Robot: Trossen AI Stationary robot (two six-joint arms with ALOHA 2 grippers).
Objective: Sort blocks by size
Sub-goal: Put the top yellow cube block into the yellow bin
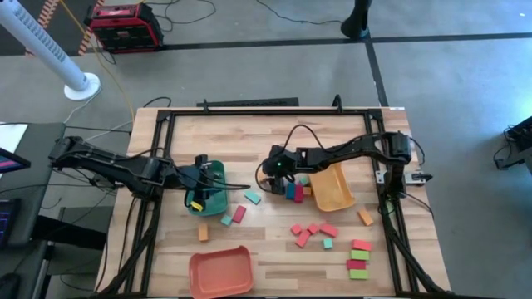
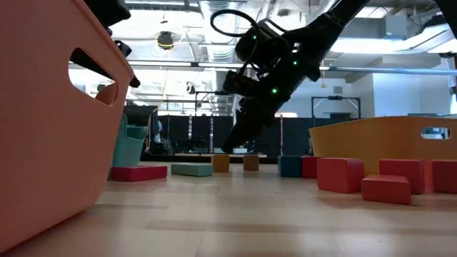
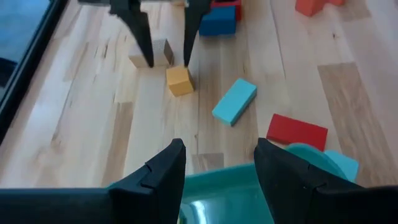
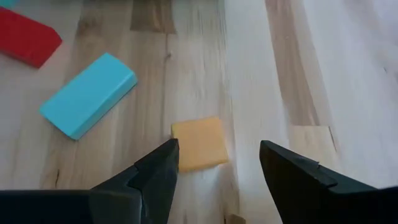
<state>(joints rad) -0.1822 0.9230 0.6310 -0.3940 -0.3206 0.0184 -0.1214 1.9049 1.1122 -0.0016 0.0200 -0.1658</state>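
Note:
My right gripper hangs open at mid-table, slanting down. Its fingertips stand just short of a small orange block that lies flat on the wood, without touching it. A light-brown cube sits right beside it. A teal bar and a red bar lie between the two arms. My left gripper is open above the green tray, whose rim shows between its fingers, and holds nothing.
A yellow-orange tray stands right of my right gripper, with blue and red blocks against it. A salmon-red tray sits at the near edge. Red, pink and green blocks and more red ones lie near right.

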